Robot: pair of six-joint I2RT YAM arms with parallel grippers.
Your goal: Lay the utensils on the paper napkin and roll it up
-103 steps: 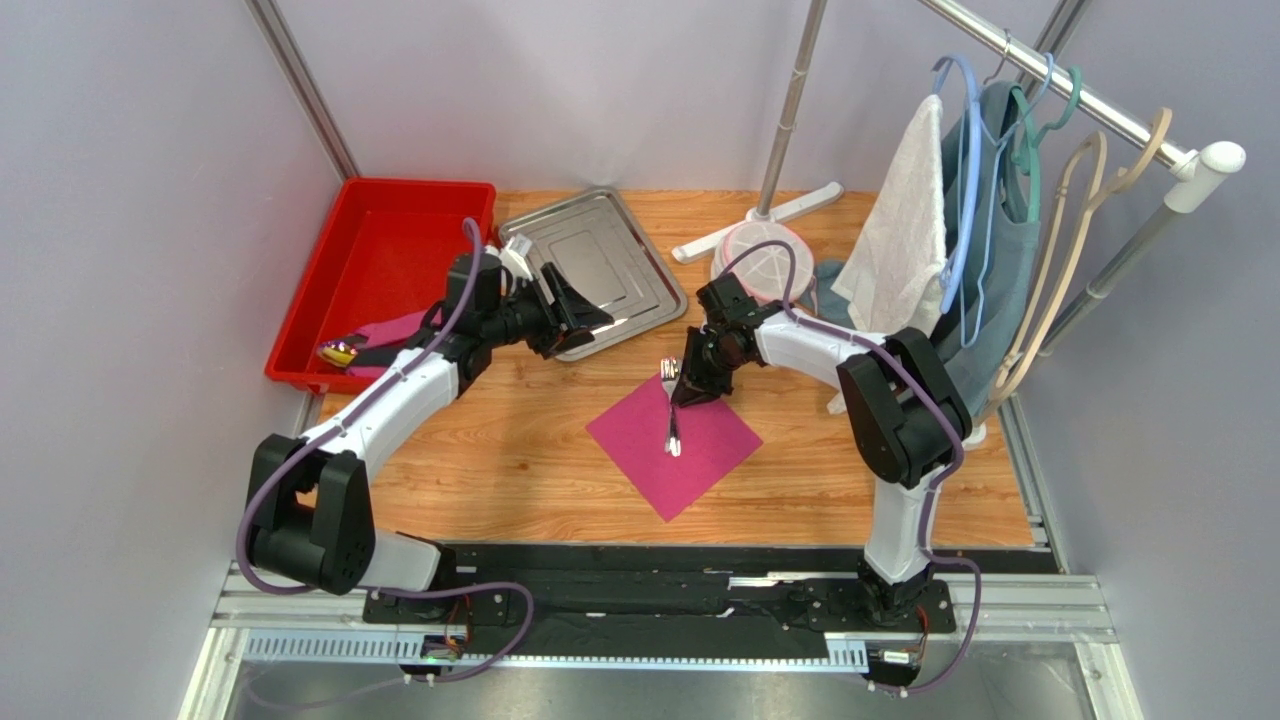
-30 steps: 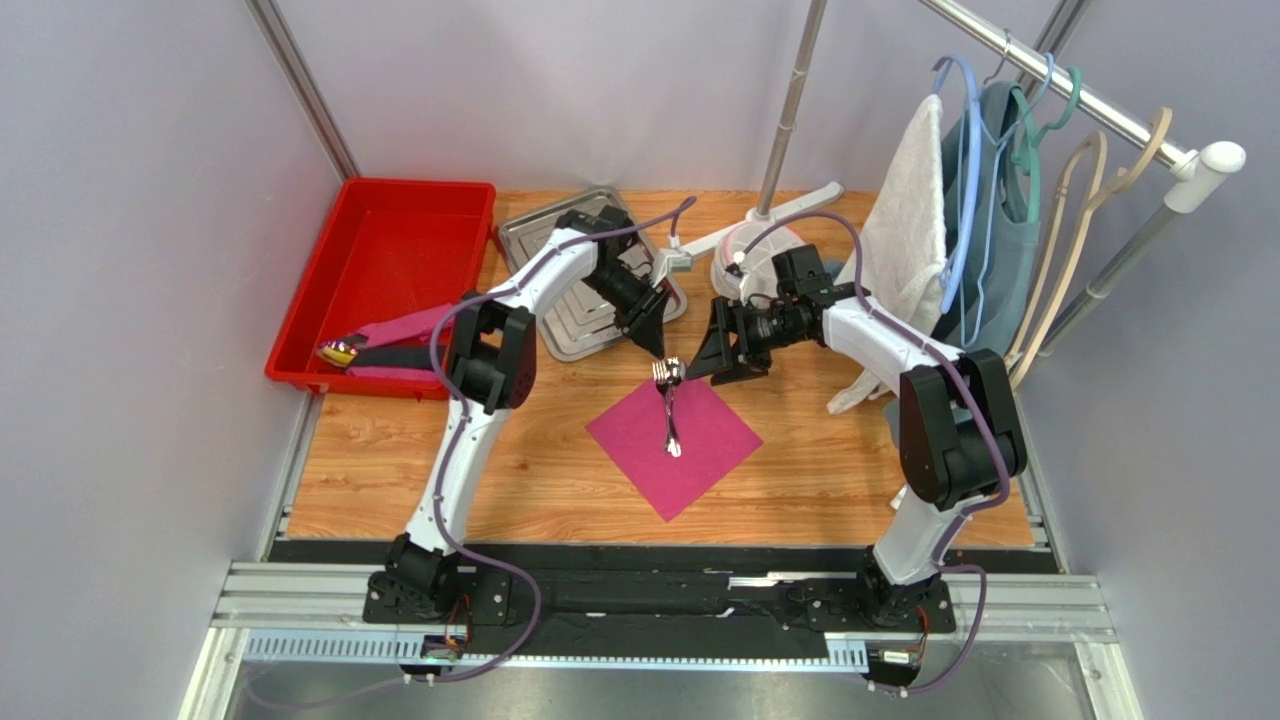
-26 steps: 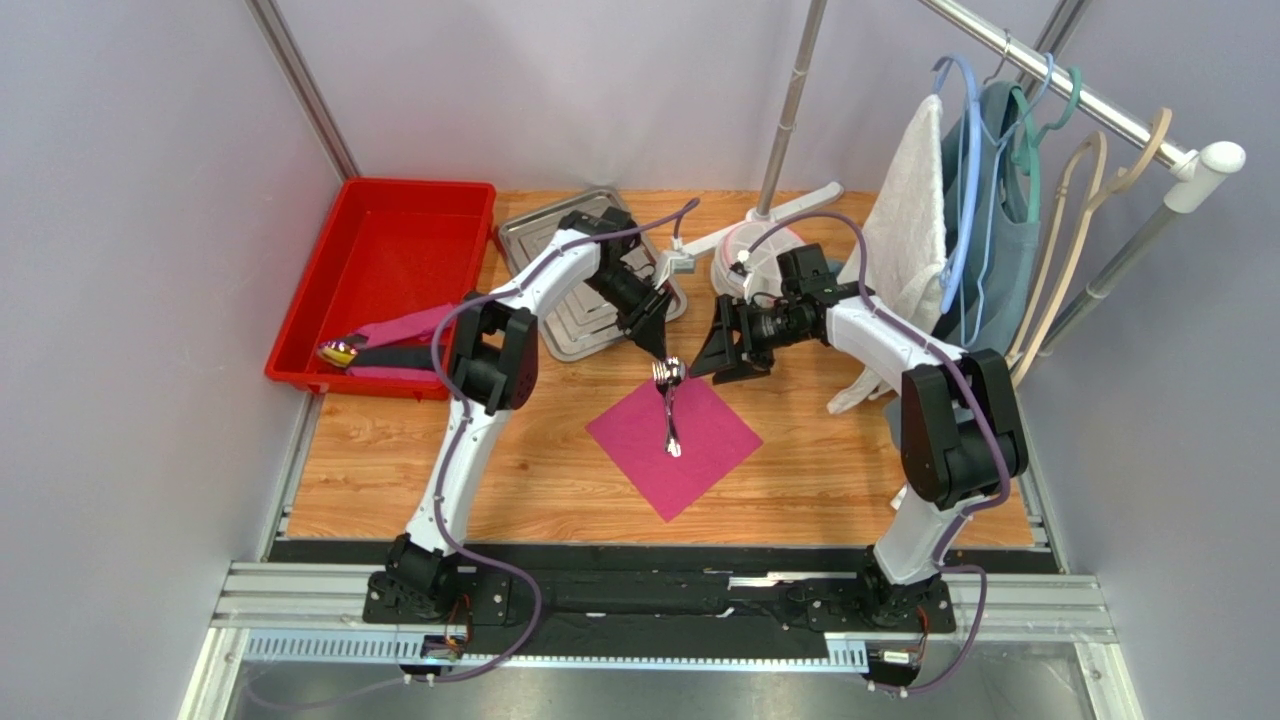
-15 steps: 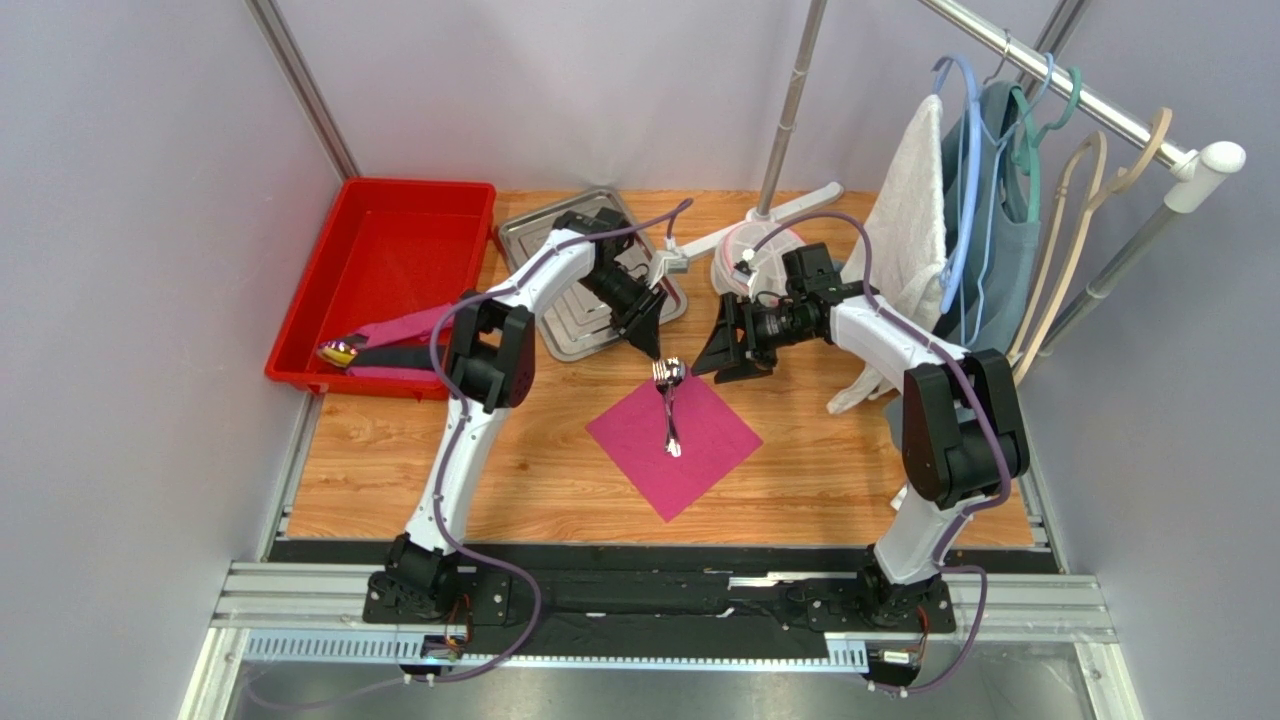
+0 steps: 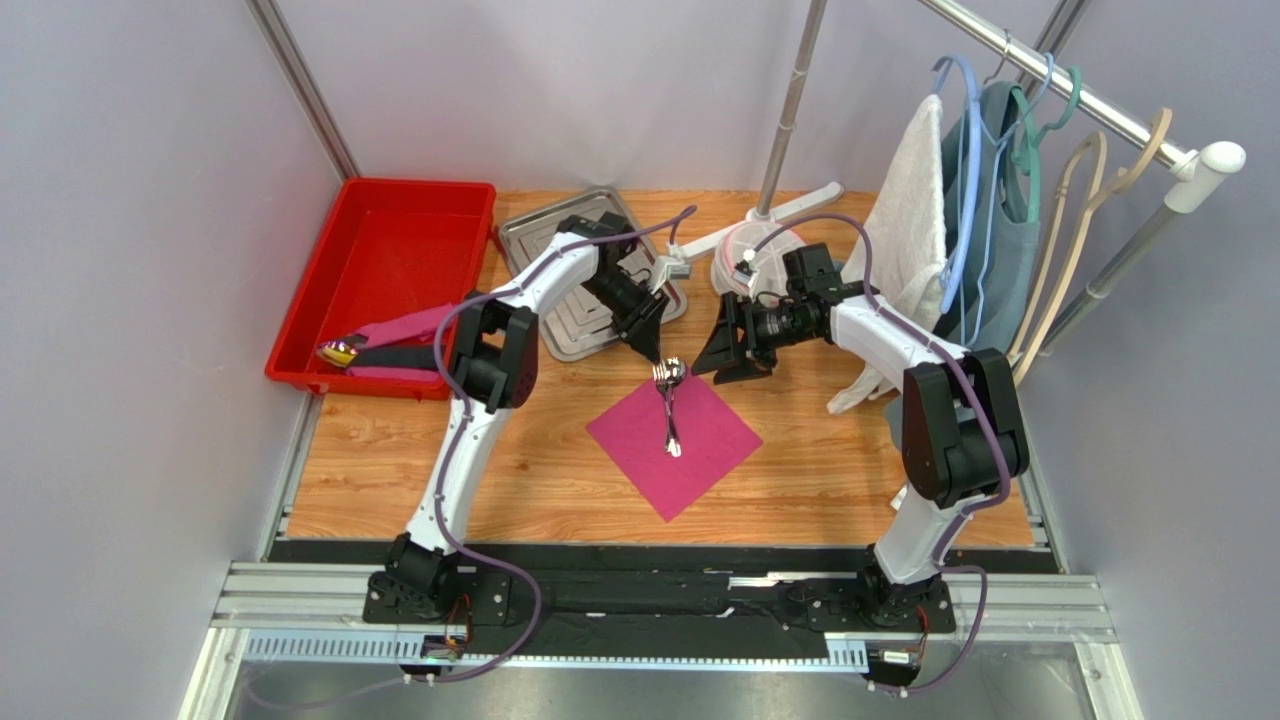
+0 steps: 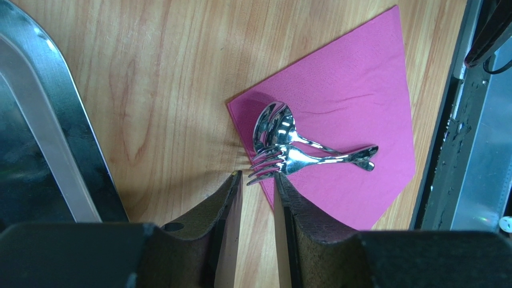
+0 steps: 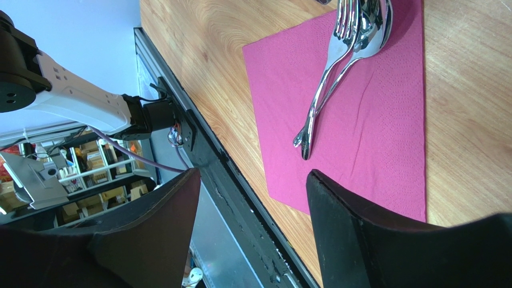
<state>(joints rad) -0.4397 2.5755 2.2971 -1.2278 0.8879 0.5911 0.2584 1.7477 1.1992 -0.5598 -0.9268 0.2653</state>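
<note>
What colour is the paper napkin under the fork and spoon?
Plain magenta-pink napkin; best in left wrist view.

On my right wrist view the fork (image 7: pixel 344 21) and spoon (image 7: pixel 377 23) run off the top edge, so their heads are cut short. On the left wrist view the tray (image 6: pixel 54 138) is clipped at the left edge, and my left hand (image 6: pixel 258 183) covers the napkin's (image 6: pixel 360 84) lower edge. From above, I can't separate the two pieces.
</note>
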